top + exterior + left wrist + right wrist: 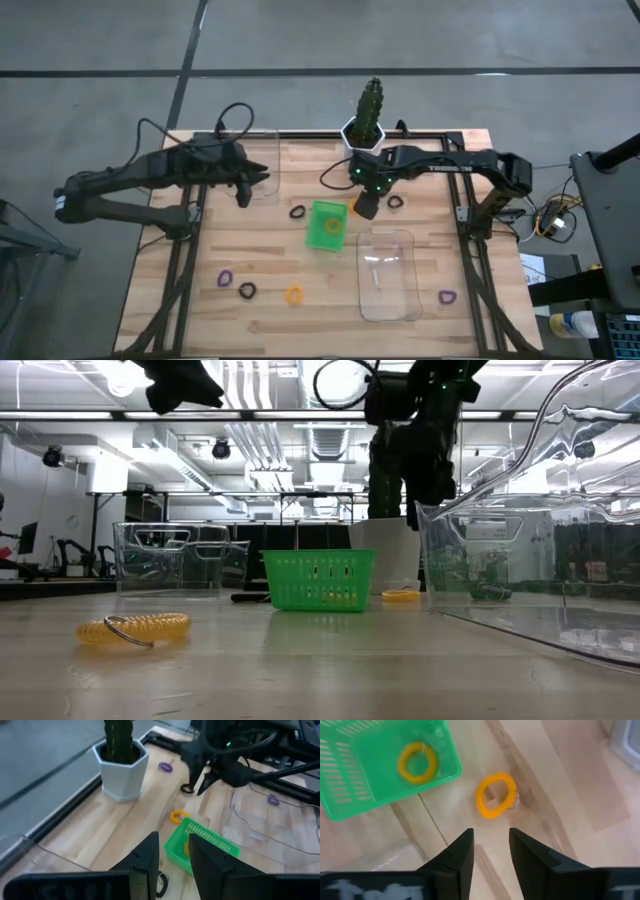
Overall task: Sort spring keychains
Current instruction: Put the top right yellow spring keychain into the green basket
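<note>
A: Status?

B: Right gripper (490, 855) sits over an orange keychain (495, 796) lying on the table (300, 320), just right of the green bin (327, 224). Fingers apart, nothing btwn them.

A: Anything sorted yet?

B: One orange loop (417, 762) already in the bin. The rest are scattered: purple one (225, 278), black one (247, 291), orange one (294, 295) near left; another purple (446, 297) near right; black one just left of the bin; black one and purple one by the right arm.

A: Left arm?

B: Left gripper (172, 857) waits far left, by a clear tray (262, 165). Fingers apart, empty.

A: Step in hand?

B: Looks like orange pickup. Next move prob needs right gripper to drop straight down, straddle the coil, close, then shift left over the bin.
</note>
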Available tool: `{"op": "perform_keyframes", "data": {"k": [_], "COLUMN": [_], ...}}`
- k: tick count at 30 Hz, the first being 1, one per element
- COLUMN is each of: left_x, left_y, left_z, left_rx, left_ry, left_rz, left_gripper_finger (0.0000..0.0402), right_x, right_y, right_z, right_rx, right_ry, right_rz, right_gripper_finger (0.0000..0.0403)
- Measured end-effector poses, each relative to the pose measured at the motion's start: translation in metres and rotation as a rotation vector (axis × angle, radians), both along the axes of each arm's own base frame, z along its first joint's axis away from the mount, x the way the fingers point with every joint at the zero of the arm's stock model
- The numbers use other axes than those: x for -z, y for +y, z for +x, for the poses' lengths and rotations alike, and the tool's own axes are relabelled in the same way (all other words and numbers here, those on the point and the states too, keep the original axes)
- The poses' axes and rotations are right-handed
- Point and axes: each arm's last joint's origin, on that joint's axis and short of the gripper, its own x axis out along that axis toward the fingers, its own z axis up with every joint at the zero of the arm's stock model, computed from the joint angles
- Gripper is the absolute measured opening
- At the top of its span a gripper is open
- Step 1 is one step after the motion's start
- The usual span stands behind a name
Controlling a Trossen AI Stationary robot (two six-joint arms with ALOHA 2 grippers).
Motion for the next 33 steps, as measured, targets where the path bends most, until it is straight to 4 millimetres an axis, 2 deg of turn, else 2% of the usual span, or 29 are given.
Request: {"op": "perform_keyframes", "data": {"k": [7,14,22,33], "left_x": [0.002,0.021,0.043,0.043], "left_y": [-0.004,-0.008,-0.011,-0.011], "left_z": [-0.014,-0.027,-0.04,-0.043], "left_rx": [0.03,0.077,0.055,0.053], "left_ry": [-0.079,-0.2,-0.21,-0.226], "left_rz": [0.028,0.017,-0.041,-0.045], "left_gripper_finger": [0.0099,0.0099,0.0099,0.0099], "right_x": [0.015,0.029,0.043,0.046], "right_y": [-0.002,-0.004,-0.006,-0.008], "right_z": [0.006,0.011,0.018,0.023], "right_rx": [0.053,0.075,0.138,0.233], "right_ry": [0.048,0.084,0.107,0.08], "right_rz": [0.029,0.041,0.05,0.016], "right_gripper_finger": [0.0153,0.0162,0.0162,0.0163]}}
